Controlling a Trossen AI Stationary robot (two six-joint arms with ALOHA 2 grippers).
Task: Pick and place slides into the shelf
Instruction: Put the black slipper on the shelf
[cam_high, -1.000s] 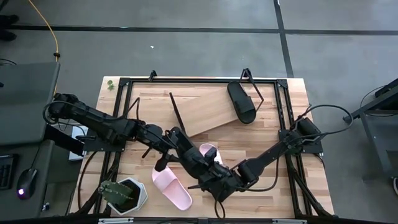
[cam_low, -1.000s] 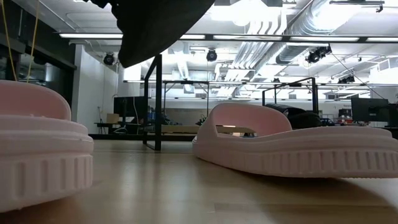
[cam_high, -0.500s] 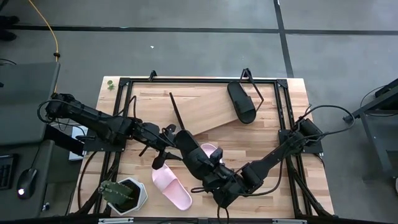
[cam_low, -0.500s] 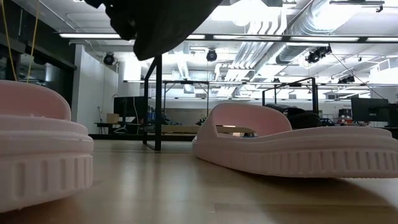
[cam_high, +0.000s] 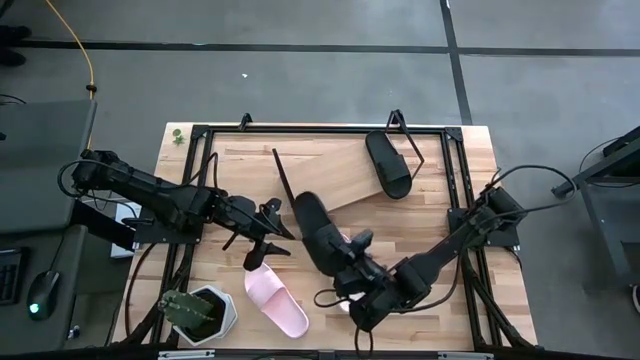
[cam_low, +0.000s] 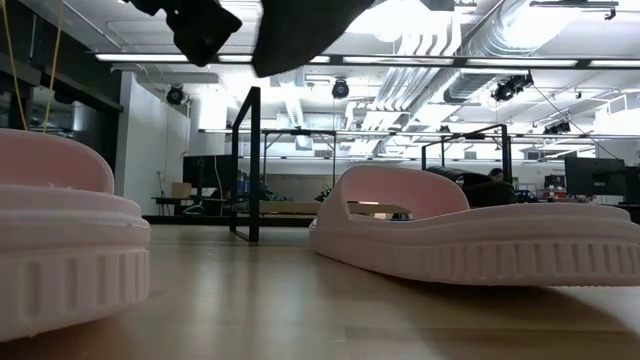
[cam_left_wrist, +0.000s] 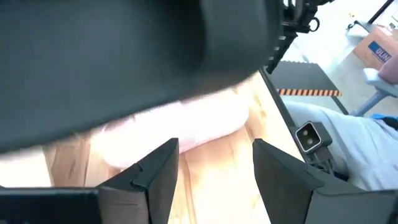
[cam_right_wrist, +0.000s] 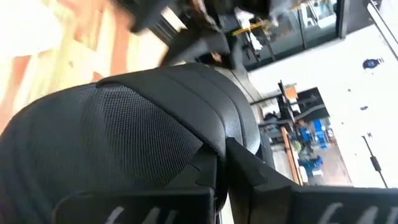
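Black and held above the table, one slide (cam_high: 318, 232) sits in the right gripper (cam_high: 352, 272), whose fingers are clamped tight on its near end; the right wrist view shows the sandal's textured strap (cam_right_wrist: 124, 143) filling the picture just past those fingers. From above, this black slide hangs over the middle of the table, its far end pointing toward the lower edge of the shelf (cam_high: 335, 175), the slanted light-wood board on a thin black wire frame at the back. A second black slide (cam_high: 388, 165) already lies on the right part of that board. The left gripper (cam_high: 268, 232) is just to the left of the held sandal with its jaws spread and nothing between them; its wrist view shows the two dark fingers (cam_left_wrist: 149, 171) apart, a pink slide (cam_left_wrist: 180, 124) on the wood beyond them and the black sandal's underside above. One pink slide (cam_high: 277, 300) lies on the table (cam_high: 450, 320) near the front, left of centre, beside a white pot with a green plant (cam_high: 198, 312). The other pink slide (cam_high: 345, 243) is mostly hidden under the raised black one. At table height both pink sandals (cam_low: 470, 235) rest flat on the wood.
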